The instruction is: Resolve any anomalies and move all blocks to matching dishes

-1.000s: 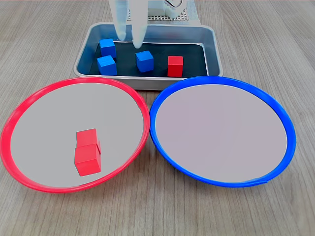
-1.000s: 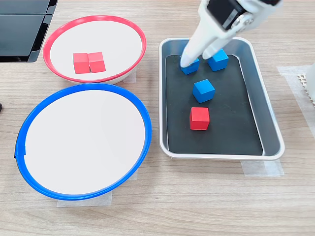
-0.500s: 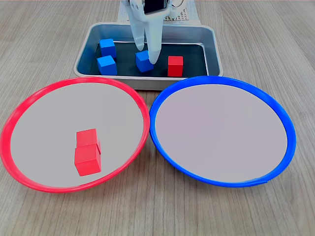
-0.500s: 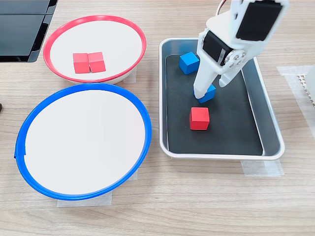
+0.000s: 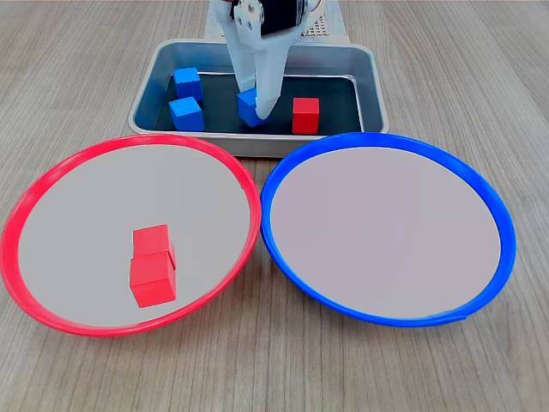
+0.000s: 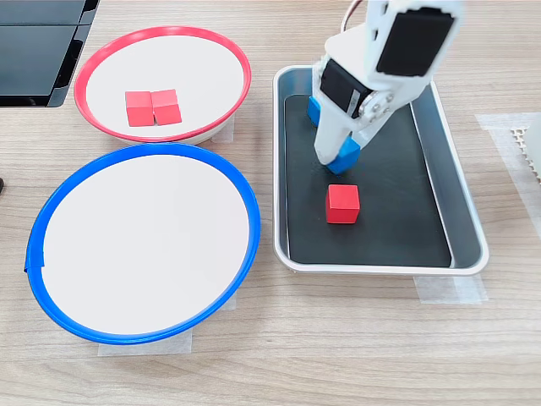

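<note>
In both exterior views my gripper (image 5: 256,105) (image 6: 331,156) reaches down into the grey tray (image 5: 377,94) (image 6: 380,269), its fingers shut on a blue block (image 5: 248,106) (image 6: 347,156) that rests on the black liner. Two more blue blocks (image 5: 187,83) (image 5: 186,113) lie at the tray's left in the first exterior view; the second exterior view shows only an edge of one (image 6: 314,110) behind the arm. A red block (image 5: 305,115) (image 6: 342,204) sits beside the held one. The red-rimmed dish (image 5: 26,283) (image 6: 161,135) holds two touching red blocks (image 5: 153,240) (image 5: 153,280). The blue-rimmed dish (image 5: 506,249) (image 6: 245,254) holds nothing.
A black flat object (image 6: 38,51) lies at the top left of the second exterior view. A white perforated plate (image 6: 531,144) sits at the second exterior view's right edge. The arm's body (image 6: 397,51) hangs over the far half of the tray. Clear tape (image 6: 448,288) holds the tray down.
The gripper moved from the two far blue blocks to the middle blue block, came down over it, and its fingers closed in around it.
</note>
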{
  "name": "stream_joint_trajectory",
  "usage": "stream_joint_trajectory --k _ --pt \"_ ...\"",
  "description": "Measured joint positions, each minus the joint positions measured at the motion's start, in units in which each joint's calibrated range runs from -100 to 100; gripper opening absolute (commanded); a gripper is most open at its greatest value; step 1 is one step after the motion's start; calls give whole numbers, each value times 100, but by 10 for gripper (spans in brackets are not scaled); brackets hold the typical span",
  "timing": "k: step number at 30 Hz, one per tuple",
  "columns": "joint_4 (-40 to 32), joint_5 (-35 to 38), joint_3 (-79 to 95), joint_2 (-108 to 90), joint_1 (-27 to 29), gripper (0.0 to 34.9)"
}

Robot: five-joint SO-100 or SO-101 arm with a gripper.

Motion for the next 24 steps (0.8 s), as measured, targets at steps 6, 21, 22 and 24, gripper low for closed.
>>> stream_joint_trajectory --k 6,21,22,24 --pt "701 -444 -1797 26 -655 1" --pt "-693 -845 -3639 2370 -1752 131" --pt "-636 -821 -3639 2361 -1752 129" --pt "-538 -762 -3566 2268 -1752 113"
